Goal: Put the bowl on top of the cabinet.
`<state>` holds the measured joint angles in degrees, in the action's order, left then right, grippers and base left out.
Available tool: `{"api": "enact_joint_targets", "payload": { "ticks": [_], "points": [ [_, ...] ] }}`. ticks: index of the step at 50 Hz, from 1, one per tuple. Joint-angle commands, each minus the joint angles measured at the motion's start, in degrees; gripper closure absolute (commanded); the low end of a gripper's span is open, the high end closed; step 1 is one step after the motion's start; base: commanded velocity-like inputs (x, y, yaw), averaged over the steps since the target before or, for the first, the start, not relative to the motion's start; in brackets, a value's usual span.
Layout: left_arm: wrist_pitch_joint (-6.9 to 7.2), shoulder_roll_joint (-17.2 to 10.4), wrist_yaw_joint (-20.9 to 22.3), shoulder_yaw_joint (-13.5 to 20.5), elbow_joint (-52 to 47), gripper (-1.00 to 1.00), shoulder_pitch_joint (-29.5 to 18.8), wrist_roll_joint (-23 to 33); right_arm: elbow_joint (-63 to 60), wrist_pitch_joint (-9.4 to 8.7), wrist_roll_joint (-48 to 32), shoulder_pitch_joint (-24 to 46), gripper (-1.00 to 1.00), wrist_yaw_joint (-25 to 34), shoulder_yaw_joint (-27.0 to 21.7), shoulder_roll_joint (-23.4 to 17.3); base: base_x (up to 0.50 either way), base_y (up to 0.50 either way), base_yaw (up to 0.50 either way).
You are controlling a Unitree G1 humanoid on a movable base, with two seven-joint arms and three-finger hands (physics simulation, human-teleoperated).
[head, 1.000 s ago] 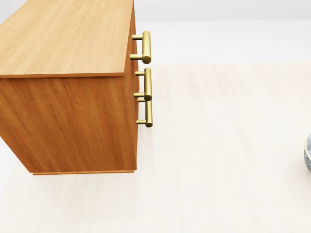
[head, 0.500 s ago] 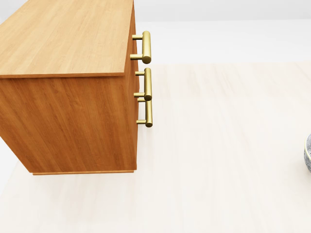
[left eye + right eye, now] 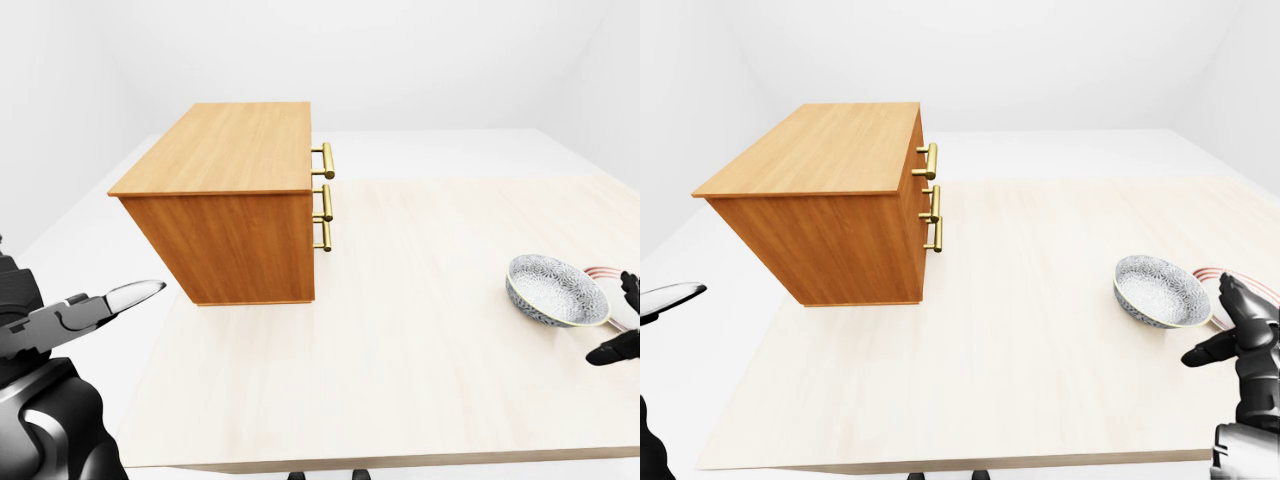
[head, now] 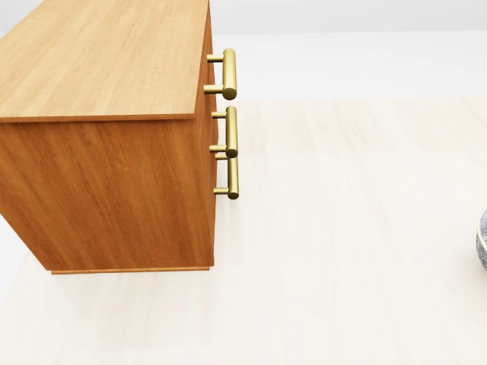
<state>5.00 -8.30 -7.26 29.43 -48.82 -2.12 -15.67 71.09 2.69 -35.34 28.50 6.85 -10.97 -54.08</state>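
Note:
A wooden cabinet [image 3: 230, 200] with brass handles [image 3: 326, 195] stands on the left part of the pale table [image 3: 400, 340]. Its flat top [image 4: 99, 61] fills the upper left of the head view. The blue-and-white patterned bowl [image 3: 1160, 291] rests at the table's right side, leaning on a plate with a red rim [image 3: 1215, 280]. My right hand [image 3: 1237, 340] hovers just right of and below the bowl, fingers spread open, not touching it. My left hand [image 3: 95, 305] is at the far left, off the table's edge, open and holding nothing.
White floor and walls surround the table. The table's near edge [image 3: 400, 462] runs along the bottom of the eye views. Only a sliver of the bowl [image 4: 482, 239] shows at the right edge of the head view.

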Motion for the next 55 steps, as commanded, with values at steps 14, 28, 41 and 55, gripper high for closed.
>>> {"api": "enact_joint_targets", "payload": {
  "ticks": [14,28,41,55],
  "points": [
    [0.0,0.0,1.29,-0.32,-0.82,-1.0,0.4,-1.31,-7.86,-4.77,-11.83,13.81,-1.0,6.4,1.87,2.49,0.0,0.0,0.0],
    [0.0,0.35,1.63,-0.68,-0.46,-1.0,0.72,-0.82,-5.86,-4.43,-13.53,15.59,-1.0,5.16,2.45,5.17,0.0,0.0,0.0],
    [0.0,0.45,1.67,-0.99,-0.14,-1.0,0.65,-0.47,-3.01,-3.66,-11.93,13.45,-1.0,2.15,3.22,7.38,0.0,0.0,0.0],
    [0.0,0.35,1.56,-0.84,-0.44,-1.0,0.49,-0.68,-0.64,-2.99,-10.26,11.55,-1.0,-0.69,4.21,10.22,0.0,0.0,0.0]
  ]
}}
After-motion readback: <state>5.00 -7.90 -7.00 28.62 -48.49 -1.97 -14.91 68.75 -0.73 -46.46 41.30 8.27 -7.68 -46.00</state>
